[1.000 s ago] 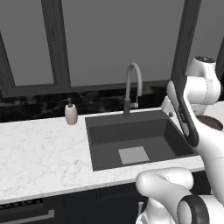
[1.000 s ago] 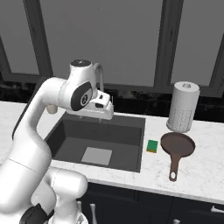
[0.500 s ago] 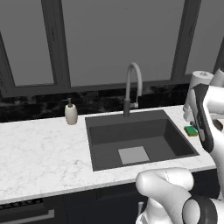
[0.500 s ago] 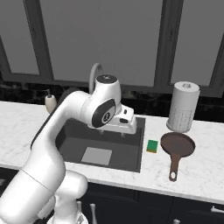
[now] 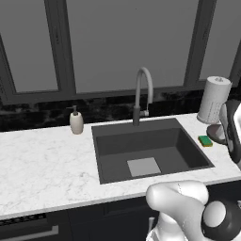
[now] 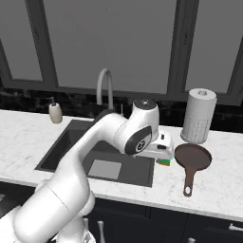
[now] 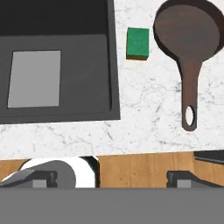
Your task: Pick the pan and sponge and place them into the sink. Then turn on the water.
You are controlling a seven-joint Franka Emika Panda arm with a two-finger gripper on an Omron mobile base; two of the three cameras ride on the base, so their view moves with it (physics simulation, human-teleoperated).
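Note:
The dark brown pan lies on the counter right of the sink, its handle toward the front edge. In the hand view the pan is at the top right and the green sponge lies between it and the sink. My gripper hovers over the sponge, which is in full view there. The gripper is open and holds nothing. The left base view shows the sponge beside the sink, with the grey faucet behind. No water runs.
A paper towel roll stands behind the pan. A beige soap dispenser stands left of the sink. The light grey drain plate lies on the basin floor. Dark windows and a black backsplash close off the back.
The arm has swung right, from over the sink's back to above the counter strip by the sponge. Pan and sponge have not moved.

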